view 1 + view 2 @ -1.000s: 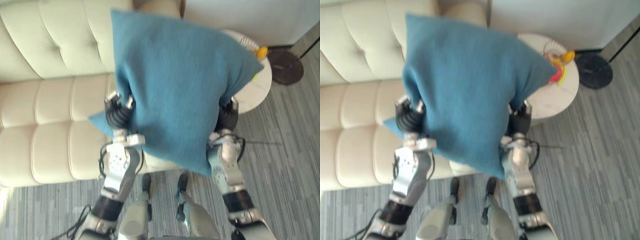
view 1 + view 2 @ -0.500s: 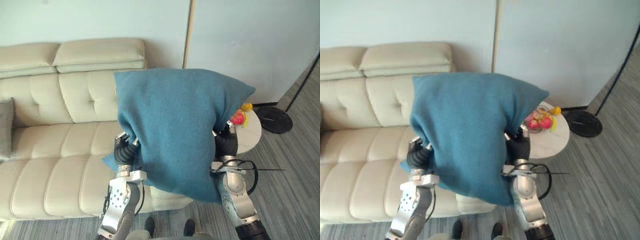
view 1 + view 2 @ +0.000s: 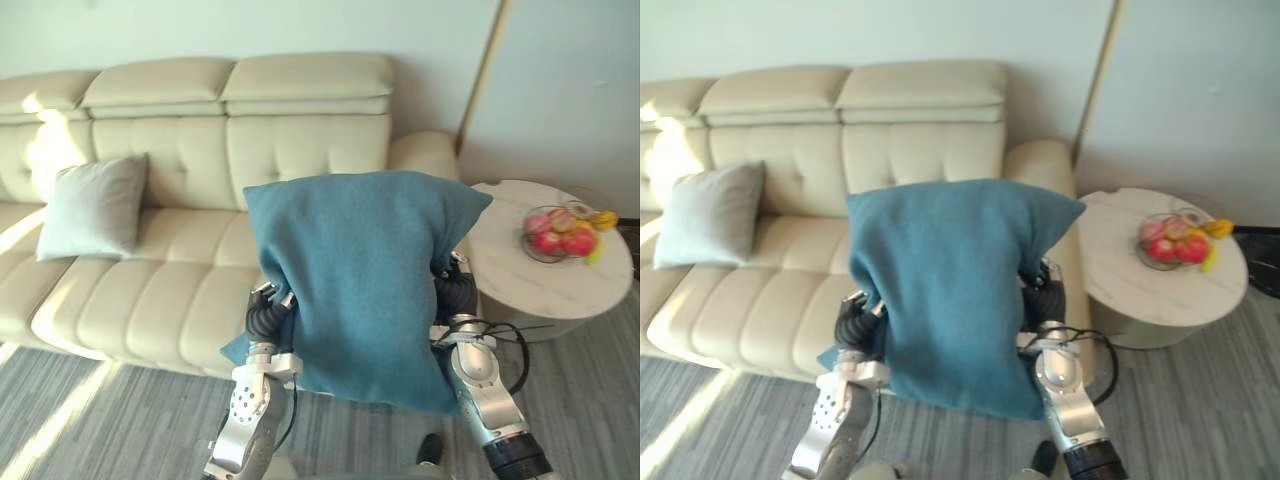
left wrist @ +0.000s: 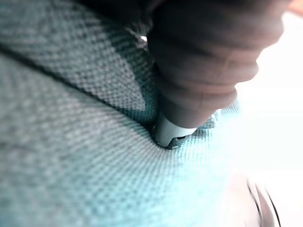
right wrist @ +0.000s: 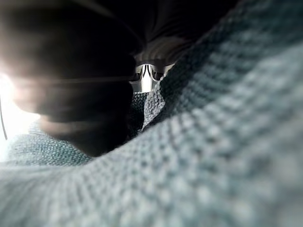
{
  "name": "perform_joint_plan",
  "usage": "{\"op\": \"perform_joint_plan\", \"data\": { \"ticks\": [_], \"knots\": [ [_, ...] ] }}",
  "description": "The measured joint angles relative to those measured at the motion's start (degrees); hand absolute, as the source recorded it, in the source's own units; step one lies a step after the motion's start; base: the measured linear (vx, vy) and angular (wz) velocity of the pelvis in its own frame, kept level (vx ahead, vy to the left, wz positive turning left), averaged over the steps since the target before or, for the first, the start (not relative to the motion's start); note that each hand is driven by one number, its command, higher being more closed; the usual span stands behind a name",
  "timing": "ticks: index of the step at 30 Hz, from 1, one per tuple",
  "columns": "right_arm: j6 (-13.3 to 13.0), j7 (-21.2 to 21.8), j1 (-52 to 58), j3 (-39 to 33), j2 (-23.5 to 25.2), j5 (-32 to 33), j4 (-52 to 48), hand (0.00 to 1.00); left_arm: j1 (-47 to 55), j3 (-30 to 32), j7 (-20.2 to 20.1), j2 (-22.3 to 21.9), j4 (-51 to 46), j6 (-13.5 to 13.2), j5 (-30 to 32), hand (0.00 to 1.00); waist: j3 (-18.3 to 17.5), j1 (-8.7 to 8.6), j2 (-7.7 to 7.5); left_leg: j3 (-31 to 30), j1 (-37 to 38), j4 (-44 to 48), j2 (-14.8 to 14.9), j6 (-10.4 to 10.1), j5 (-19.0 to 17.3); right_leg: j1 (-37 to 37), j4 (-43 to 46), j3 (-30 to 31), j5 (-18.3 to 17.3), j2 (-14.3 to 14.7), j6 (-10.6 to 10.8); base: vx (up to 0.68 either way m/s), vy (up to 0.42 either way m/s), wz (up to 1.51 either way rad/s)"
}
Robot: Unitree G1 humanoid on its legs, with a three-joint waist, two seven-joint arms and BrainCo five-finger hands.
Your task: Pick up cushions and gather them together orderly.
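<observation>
Cream sofa (image 3: 150, 290) stood on striped floor (image 3: 100, 420), grey cushion (image 3: 92, 207) propped against its back. Round white counter (image 3: 515, 280) beside the sofa's arm carried a bowl of fruit (image 3: 555, 235).

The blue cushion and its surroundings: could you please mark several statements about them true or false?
1. The blue cushion is held up between the left hand and the right hand. True.
2. The grey cushion lies on the floor. False: it leans on the sofa.
3. A fruit bowl stands on the round table. True.
4. The two cushions touch. False: they are well apart.
</observation>
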Motion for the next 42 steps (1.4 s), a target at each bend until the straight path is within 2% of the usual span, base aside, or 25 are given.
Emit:
{"op": "perform_joint_plan", "data": {
  "ticks": [1,2,4,5,6,7,9,10,11,14,16,17,19,20,22,24,26,27,28,30,32,37,40,41,42],
  "knots": [
    [0.03,0.24,-0.06,0.05,0.31,-0.02,1.17,1.0,0.03,0.0,0.0,0.44,0.9,0.2,-0.38,1.0,0.69,0.45,-0.25,-0.84,-0.12,1.69,-0.97,1.41,-1.3,-1.91,7.32,2.11,-1.17,-1.14,-2.96,0.05,0.353,0.49],
    [0.16,0.61,-0.1,0.11,1.46,-0.02,2.52,1.0,0.4,0.03,0.0,1.18,1.06,0.25,-0.42,1.0,1.26,1.12,-0.53,-0.95,0.44,1.97,-1.77,3.13,-2.33,-4.36,14.79,7.21,-5.23,-0.41,-5.16,0.08,0.338,0.38],
    [0.21,0.95,-0.61,0.26,2.06,0.01,4.28,1.0,1.21,0.07,-0.01,1.79,1.04,0.18,-0.42,1.0,1.68,1.31,-0.17,-2.22,1.19,1.44,-1.95,4.46,-3.06,-8.16,23.68,19.43,-11.54,6.54,-1.24,0.09,0.169,0.29],
    [0.21,1.0,-0.62,0.56,2.16,0.04,4.65,1.0,1.3,0.07,-0.01,1.96,1.13,0.16,-0.42,1.0,2.17,1.27,-0.29,-2.2,2.62,-0.39,-2.72,4.07,-2.59,-9.43,26.07,21.41,-13.41,10.17,-0.49,0.14,0.075,0.24],
    [0.19,1.21,-0.86,0.77,1.98,0.04,4.65,1.0,1.28,0.06,-0.02,2.18,1.2,0.17,-0.42,1.0,2.74,1.15,-1.12,-1.93,4.95,-2.74,-3.57,3.59,-1.75,-9.41,26.25,21.15,-14.73,12.22,-1.01,0.15,0.045,0.11],
    [0.15,1.21,-0.92,0.75,1.69,0.04,4.65,1.0,1.28,-0.09,-0.11,2.23,1.25,0.18,-0.41,1.0,2.9,1.02,-0.91,-1.83,5.97,-3.93,-3.73,3.69,-1.61,-9.5,25.76,20.71,-14.97,13.76,-1.29,0.17,-0.007,0.04],
    [-0.11,1.21,-1.58,0.75,0.38,0.09,4.65,1.0,0.62,-0.29,-1.04,2.46,1.22,0.13,-0.38,1.0,3.01,-0.02,-0.99,-2.47,7.7,-6.87,-4.33,3.27,-1.39,-11.19,20.34,18.15,-13.42,17.88,-3.18,0.14,-0.092,0.18],
    [-0.1,1.2,-1.95,0.71,-0.43,0.1,4.7,1.0,0.11,-0.67,-1.13,2.43,1.44,0.29,-0.39,1.0,3.26,-0.83,-0.47,-3.63,7.63,-7.0,-4.34,2.93,-1.35,-10.85,20.18,18.18,-12.66,18.4,-3.96,0.17,-0.116,0.29],
    [0.01,1.11,-2.47,0.62,-1.53,0.1,4.72,1.0,-0.35,-1.59,-1.27,2.98,1.31,0.33,-0.38,1.0,3.12,-1.4,-0.11,-5.35,7.73,-8.01,-4.21,1.52,-0.79,-10.15,19.59,18.01,-12.57,19.2,-4.01,0.23,-0.101,0.13],
    [0.09,1.11,-1.86,-0.57,-2.75,0.14,4.18,1.0,-1.29,-3.23,-1.47,3.13,1.69,0.94,-0.38,1.0,3.32,-1.99,0.2,-7.39,10.19,-11.61,-3.3,-0.39,0.44,-7.78,18.8,18.12,-13.86,20.89,-4.91,0.27,-0.086,0.2],
    [0.06,1.11,0.42,-2.42,-2.71,0.18,3.0,1.0,-1.7,-4.34,-2.54,3.04,1.79,1.13,-0.3,1.0,3.29,-2.22,0.26,-8.9,9.28,-6.67,-2.29,-0.48,0.62,-3.82,16.22,16.58,-13.98,21.91,-5.12,0.3,-0.087,0.52],
    [0.07,1.11,1.58,-3.24,-2.68,0.19,1.48,1.0,-1.94,-4.48,-3.07,2.91,1.85,1.17,-0.3,1.0,3.3,-2.16,0.25,-9.77,6.86,-0.35,-1.89,-0.06,1.08,-1.81,15.07,15.9,-14.32,22.29,-5.4,0.26,-0.055,0.45],
    [0.06,1.11,2.49,-3.84,-2.56,0.19,-0.83,1.0,-2.02,-4.45,-3.49,2.51,1.85,1.21,-0.31,1.0,3.44,-1.72,0.51,-9.15,3.5,9.93,-0.97,1.46,3.64,1.36,12.91,15.87,-14.63,22.59,-5.45,0.19,0.015,0.19],
    [0.02,1.11,2.51,-3.91,-2.39,0.18,-1.37,1.0,-2.02,-4.34,-3.67,2.47,1.99,1.22,-0.32,1.0,3.54,-0.83,0.34,-8.19,0.89,16.23,-0.22,2.95,5.95,4.01,10.76,16.82,-14.81,22.19,-5.7,0.18,0.102,-0.06],
    [-0.1,1.11,2.46,-4.23,-2.38,0.19,-2.06,1.0,-2.02,-4.16,-4.04,2.1,2.02,1.18,-0.31,1.0,3.44,-0.34,0.47,-6.7,-1.28,18.31,-0.22,3.35,2.36,5.89,9.32,17.37,-14.82,21.22,-5.68,0.15,0.123,-0.01],
    [-0.05,1.09,2.35,-4.66,-2.14,0.2,-2.2,1.0,-2.29,-3.93,-4.33,1.69,2.04,1.37,-0.31,1.0,3.59,-0.23,0.29,-6.82,-3.24,12.71,-2.23,4.17,-0.3,7.02,8.21,18.39,-14.85,19.3,-5.58,0.16,0.206,0.07],
    [-0.05,1.07,2.3,-5.04,-2.14,0.19,-2.08,1.0,-2.2,-3.96,-4.43,1.44,2.05,1.52,-0.29,1.0,3.74,0.42,-0.03,-11.08,-2.79,-0.44,-6.33,3.77,1.26,8.02,8.07,19.88,-14.89,17.17,-4.32,0.17,0.275,-0.13],
    [-0.06,1.06,2.21,-5.18,-2.16,0.18,-2.08,1.0,-2.21,-3.97,-4.51,1.43,2.01,1.48,-0.25,1.0,3.4,0.76,0.51,-13.85,-1.84,-5.45,-7.19,3.29,3.57,8.01,8.06,20.92,-15.1,17.09,-2.65,0.19,0.369,-0.66],
    [-0.16,1.03,1.02,-5.23,-0.82,0.13,-0.54,1.0,-2.39,-3.66,-4.53,2.31,2.11,1.25,-0.15,1.0,3.09,1.94,-0.04,-15.96,-0.63,-9.33,-8.69,1.15,9.44,8.44,7.67,25.46,-16.91,16.53,1.02,0.2,0.37,-0.64],
    [-0.07,1.03,1.09,-5.45,0.62,0.09,0.01,1.0,-2.28,-3.57,-4.53,2.85,2.12,1.31,-0.12,1.0,2.64,1.45,-1.46,-14.44,-0.48,-9.03,-10.61,2.86,8.3,8.15,7.01,27.88,-16.1,14.28,1.95,0.17,0.32,-0.32],
    [-0.02,1.13,0.88,-5.44,0.95,0.04,0.0,1.0,-2.04,-3.59,-4.53,2.95,2.03,1.32,-0.12,1.0,2.52,1.54,-1.66,-12.51,-0.36,-8.44,-11.45,4.32,7.38,7.66,6.62,29.81,-14.34,13.0,2.81,0.13,0.27,-0.32],
    [0.0,1.29,1.17,-5.43,0.97,0.01,0.01,1.0,-0.64,-3.9,-4.76,4.1,-0.41,1.39,-0.01,1.0,2.44,1.35,-1.79,-8.04,2.43,-10.6,-11.82,5.71,6.68,4.52,10.5,35.69,-11.33,11.79,2.59,0.1,0.188,-0.53],
    [0.0,1.37,1.01,-5.37,0.95,-0.07,1.9,1.0,0.12,-3.9,-4.89,4.33,-0.99,1.47,0.21,1.0,2.44,1.34,-1.86,-5.16,7.09,-15.32,-11.57,6.77,7.47,-0.44,19.8,36.11,-10.28,11.92,1.75,0.06,0.078,-0.58],
    [-0.01,1.38,0.81,-5.17,0.95,-0.58,3.4,1.0,0.12,-3.85,-4.89,4.49,-1.01,1.46,0.51,1.0,2.46,1.26,-1.79,-4.6,9.57,-18.44,-11.27,6.83,8.54,-2.78,23.6,34.1,-11.93,12.34,0.03,0.02,-0.008,-0.37],
    [0.02,1.37,0.59,-4.91,0.93,-1.6,4.47,1.0,0.1,-3.64,-4.89,4.5,-1.03,1.46,1.14,1.0,2.41,0.87,-1.86,-4.14,11.07,-20.7,-10.97,6.46,9.71,-3.68,22.8,32.63,-14.19,13.84,0.03,0.0,-0.031,-0.25]
  ]
}}
